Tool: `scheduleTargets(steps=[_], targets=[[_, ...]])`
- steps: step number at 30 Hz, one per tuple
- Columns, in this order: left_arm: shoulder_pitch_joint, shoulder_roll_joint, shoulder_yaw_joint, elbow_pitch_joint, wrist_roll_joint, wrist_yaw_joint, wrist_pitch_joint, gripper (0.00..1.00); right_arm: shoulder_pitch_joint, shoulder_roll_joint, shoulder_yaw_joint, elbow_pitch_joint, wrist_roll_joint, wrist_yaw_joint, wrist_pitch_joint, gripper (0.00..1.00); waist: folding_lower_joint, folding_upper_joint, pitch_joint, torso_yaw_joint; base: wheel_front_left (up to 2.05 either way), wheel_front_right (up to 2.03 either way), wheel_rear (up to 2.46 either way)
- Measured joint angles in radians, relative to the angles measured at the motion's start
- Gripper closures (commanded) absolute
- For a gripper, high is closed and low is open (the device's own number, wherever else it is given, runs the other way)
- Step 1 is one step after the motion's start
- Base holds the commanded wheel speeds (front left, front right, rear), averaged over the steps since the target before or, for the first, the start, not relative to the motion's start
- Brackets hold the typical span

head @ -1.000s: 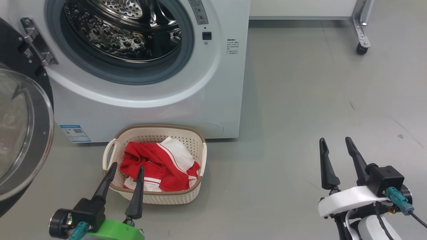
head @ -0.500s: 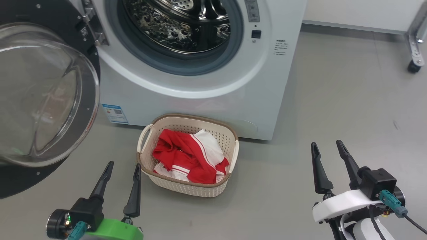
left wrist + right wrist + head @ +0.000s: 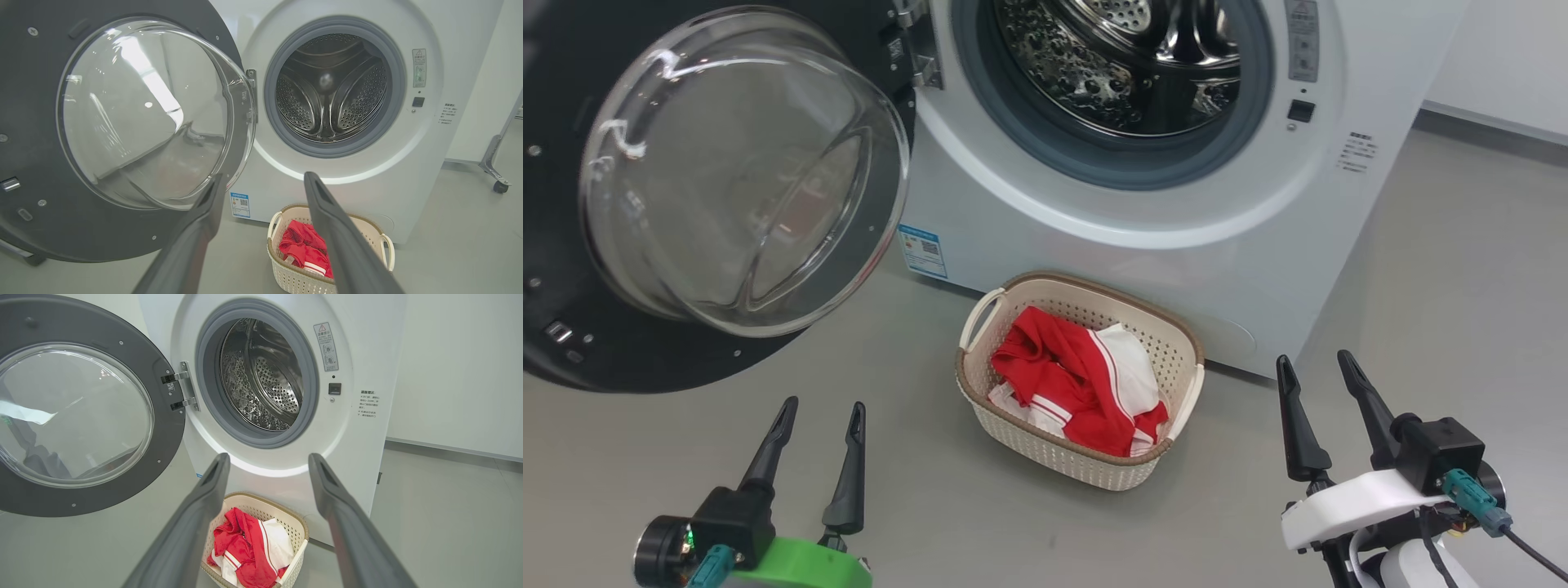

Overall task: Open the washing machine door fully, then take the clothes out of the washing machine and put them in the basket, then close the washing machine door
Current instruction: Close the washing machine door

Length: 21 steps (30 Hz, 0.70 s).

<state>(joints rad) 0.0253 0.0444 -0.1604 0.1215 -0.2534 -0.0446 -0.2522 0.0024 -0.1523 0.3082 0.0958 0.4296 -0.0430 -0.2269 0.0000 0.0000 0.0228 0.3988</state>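
Note:
The white washing machine (image 3: 1176, 245) stands with its round opening bare, and the steel drum (image 3: 331, 94) shows no fabric inside. Its door (image 3: 735, 171), black-rimmed with a bulging glass bowl, hangs swung wide to the left. In front of the machine sits the cream basket (image 3: 980, 404) with the red and white clothes (image 3: 1078, 380) bundled in it. My left gripper (image 3: 821, 408) is open and empty, low on the floor side left of the basket and below the door. To the right of the basket my right gripper (image 3: 1313, 363) is open too, holding nothing.
Grey floor (image 3: 890, 506) spreads around the basket. A white wall (image 3: 457, 367) runs to the right of the machine, and a metal frame leg on a caster (image 3: 499, 185) stands by it.
The head camera has turned left, so the machine and basket slid right in the picture and the open door came fully into view. Both grippers stay open and have swung left with it.

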Motion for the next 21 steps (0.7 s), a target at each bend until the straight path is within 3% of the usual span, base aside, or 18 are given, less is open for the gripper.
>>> scheduleTargets(steps=[10,21], targets=[[0.038,0.000,0.056,-0.034,-0.005,0.018,0.000,0.00,-0.006,0.012,0.041,0.002,-0.002,0.016,0.006,0.00,0.0000,0.0000,-0.002,0.110,0.00,0.00,0.00],[0.049,0.000,0.071,-0.058,-0.007,0.022,0.000,0.00,-0.016,0.017,0.050,0.012,-0.003,0.022,0.011,0.00,0.0000,0.0000,0.009,0.127,0.00,0.00,0.00]])
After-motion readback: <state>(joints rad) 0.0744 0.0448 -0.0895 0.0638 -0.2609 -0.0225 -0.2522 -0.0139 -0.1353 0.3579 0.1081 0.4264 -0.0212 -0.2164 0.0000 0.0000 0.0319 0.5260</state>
